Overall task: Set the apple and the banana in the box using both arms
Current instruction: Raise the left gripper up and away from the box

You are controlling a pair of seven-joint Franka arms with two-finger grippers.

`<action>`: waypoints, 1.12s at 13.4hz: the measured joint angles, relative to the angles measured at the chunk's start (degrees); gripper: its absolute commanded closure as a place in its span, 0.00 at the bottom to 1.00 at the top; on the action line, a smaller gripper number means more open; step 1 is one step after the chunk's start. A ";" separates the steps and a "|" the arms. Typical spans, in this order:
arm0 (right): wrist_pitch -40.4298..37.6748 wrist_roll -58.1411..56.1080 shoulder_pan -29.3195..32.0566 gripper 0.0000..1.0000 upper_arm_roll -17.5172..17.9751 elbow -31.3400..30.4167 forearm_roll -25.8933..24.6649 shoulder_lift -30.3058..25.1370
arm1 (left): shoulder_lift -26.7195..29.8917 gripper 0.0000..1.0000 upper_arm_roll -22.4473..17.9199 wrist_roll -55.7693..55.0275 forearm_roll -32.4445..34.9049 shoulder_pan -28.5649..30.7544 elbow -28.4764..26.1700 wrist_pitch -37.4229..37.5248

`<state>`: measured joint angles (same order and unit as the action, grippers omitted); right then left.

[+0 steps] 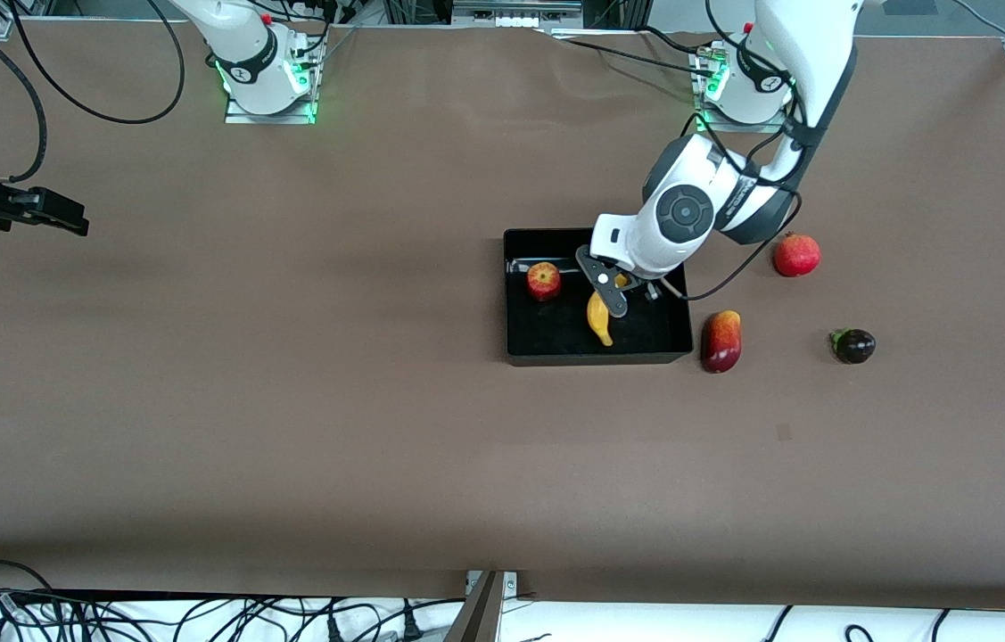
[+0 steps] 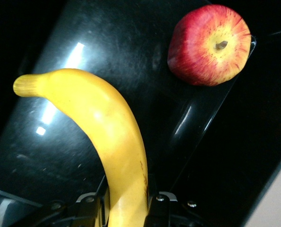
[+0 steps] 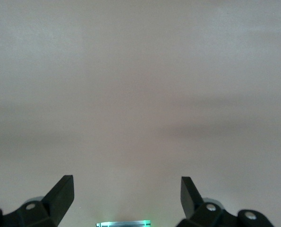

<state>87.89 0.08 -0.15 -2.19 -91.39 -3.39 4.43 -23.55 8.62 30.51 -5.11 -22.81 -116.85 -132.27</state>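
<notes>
The black box (image 1: 515, 343) lies toward the left arm's end of the table. In it rests the small red apple (image 1: 543, 280), by the wall toward the right arm's end; the left wrist view shows the apple (image 2: 209, 44) with its pale dimpled top up. My left gripper (image 1: 611, 299) is shut on the yellow banana (image 1: 599, 321) inside the box. The banana (image 2: 102, 127) curves away from the fingers (image 2: 160, 208) over the box floor (image 2: 131, 42). My right gripper (image 1: 65, 217) waits open near the right arm's end of the table, above bare brown cloth, right gripper (image 3: 126, 191) holding nothing.
Beside the box, toward the left arm's end, lie an elongated red-yellow fruit (image 1: 721, 341), a red pomegranate (image 1: 796, 254) and a dark purple fruit (image 1: 852, 345). Cables run along the table edge nearest the front camera.
</notes>
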 measured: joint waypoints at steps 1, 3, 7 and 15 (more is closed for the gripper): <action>0.00 0.00 0.00 0.00 0.00 0.00 0.00 0.00 | -0.78 0.00 0.00 -0.06 0.00 -0.39 0.01 -0.54; 0.00 0.00 0.00 0.00 0.00 0.00 0.00 0.00 | -1.29 0.00 0.02 -0.18 0.00 -0.68 0.18 -0.83; 0.00 0.00 0.00 0.00 0.00 0.00 0.00 0.00 | 1.27 0.00 -1.13 -0.16 0.00 -0.27 1.81 -0.91; 0.01 0.00 -0.02 0.00 0.01 0.00 0.00 0.00 | 21.52 0.00 -4.64 -7.79 0.00 11.10 10.54 25.80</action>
<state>87.90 0.08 -0.16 -2.18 -91.38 -3.39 4.43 -2.03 3.98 22.72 -5.11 -11.71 -106.31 -106.47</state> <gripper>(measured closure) 0.000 0.000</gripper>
